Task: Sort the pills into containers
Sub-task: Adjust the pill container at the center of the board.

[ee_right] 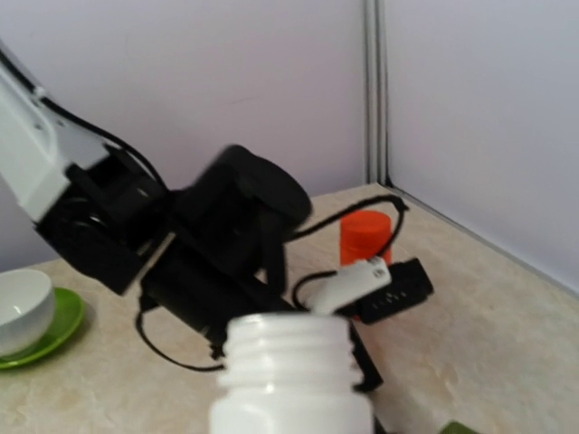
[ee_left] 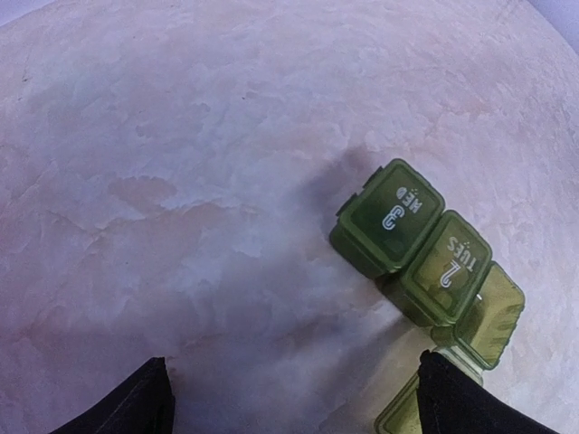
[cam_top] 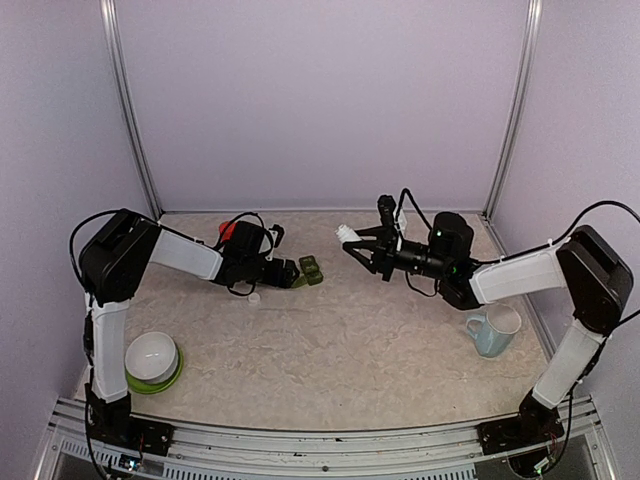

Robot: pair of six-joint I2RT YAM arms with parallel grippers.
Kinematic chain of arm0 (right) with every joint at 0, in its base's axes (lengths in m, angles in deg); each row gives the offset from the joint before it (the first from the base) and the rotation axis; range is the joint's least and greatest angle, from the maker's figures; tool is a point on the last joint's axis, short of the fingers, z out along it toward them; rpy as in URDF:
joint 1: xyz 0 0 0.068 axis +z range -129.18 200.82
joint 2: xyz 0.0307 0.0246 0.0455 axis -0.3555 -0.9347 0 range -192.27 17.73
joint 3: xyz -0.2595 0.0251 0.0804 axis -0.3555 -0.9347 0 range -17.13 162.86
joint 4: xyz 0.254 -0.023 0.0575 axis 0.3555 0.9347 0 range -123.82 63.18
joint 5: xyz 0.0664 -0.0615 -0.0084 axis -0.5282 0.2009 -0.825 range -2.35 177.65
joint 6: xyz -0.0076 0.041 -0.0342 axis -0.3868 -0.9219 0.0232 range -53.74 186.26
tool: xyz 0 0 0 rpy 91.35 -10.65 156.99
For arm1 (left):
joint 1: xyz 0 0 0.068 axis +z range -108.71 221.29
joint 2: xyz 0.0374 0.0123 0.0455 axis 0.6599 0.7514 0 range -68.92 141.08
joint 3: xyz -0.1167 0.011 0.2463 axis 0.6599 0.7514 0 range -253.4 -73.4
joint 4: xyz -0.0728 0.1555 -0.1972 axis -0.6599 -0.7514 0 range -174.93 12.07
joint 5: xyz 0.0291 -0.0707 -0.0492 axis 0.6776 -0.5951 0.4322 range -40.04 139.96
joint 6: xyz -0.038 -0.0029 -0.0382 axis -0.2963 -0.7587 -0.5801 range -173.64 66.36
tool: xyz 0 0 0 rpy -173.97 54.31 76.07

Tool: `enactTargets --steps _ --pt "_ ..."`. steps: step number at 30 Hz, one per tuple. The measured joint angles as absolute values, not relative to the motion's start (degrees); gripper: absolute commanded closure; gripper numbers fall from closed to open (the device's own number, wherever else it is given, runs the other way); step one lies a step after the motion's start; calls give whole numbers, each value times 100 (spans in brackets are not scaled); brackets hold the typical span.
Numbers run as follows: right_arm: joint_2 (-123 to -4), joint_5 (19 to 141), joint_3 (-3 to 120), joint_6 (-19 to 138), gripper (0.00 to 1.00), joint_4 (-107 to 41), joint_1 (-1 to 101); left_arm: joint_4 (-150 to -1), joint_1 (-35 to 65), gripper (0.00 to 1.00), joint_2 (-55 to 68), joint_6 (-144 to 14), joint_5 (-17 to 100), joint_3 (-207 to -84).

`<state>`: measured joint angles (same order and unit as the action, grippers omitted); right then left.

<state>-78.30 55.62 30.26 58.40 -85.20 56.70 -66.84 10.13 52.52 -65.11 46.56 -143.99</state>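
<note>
Dark green and translucent, the dark green strip of three joined square plastic compartments (ee_left: 407,244) lies flat on the pale marbled bench (cam_top: 340,340), near the middle of its far half. In the left wrist view two of its closed lids read "3" and "2 TUES", and the compartment at the near end looks paler, with what seems to be a raised lid just beside it. The left pincer (ee_left: 291,357) is released: its black fingers (ee_left: 131,407) stand wide apart with bare bench and the edge of that lid between them. The strip sits ahead of this pincer and off to one side, its near end just beside one finger and outside the gap but for the lid's edge. From above, the strip (cam_top: 311,270) lies right at the tip of the left pincer (cam_top: 290,272). The right pincer (cam_top: 350,240) hangs above the bench, apart from the strip, grasping a small white plastic bottle (ee_right: 294,380) whose threaded neck is uncapped; its own fingers are hidden in the wrist view. An orange-red cylindrical bottle (ee_right: 365,237) stands behind the left arm. A pale blue mug (cam_top: 495,332) stands by the right arm, and a white bowl (cam_top: 152,354) rests on a green saucer (cam_top: 150,386) near the left base.
</note>
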Motion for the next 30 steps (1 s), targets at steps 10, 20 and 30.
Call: enactTargets --steps 10,20,30 --pt "-8427 5446 3037 5718 99 -8821 5474 -6684 777 10 5252 -6386 4414 -14397" --pt "-8680 5339 3109 5606 99 -8863 5393 -6361 954 10 5204 -6474 3596 -14209" --pt "-8687 5295 3114 5606 99 -8859 5390 -6199 937 10 5211 -6491 2444 -14202"
